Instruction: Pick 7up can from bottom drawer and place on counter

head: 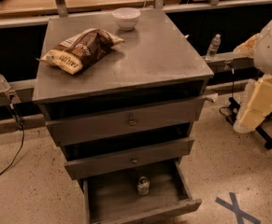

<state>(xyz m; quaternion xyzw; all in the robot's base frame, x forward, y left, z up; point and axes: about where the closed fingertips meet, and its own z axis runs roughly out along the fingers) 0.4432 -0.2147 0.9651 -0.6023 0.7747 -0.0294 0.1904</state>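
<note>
Rightward, pincer (255, 107) hangs clear of counter (145, 64) edge

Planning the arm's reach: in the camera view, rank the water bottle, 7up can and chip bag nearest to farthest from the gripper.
The gripper hangs at the right edge.
1. Water bottle, right ledge.
2. 7up can, in the bottom drawer.
3. Chip bag, left on the counter.

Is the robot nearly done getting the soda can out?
Not yet. Done: the bottom drawer is open. In hand: nothing; the end effector hangs at the right, away from the drawer. Left: the 7up can stands in the drawer and must be lifted onto the counter.
</note>
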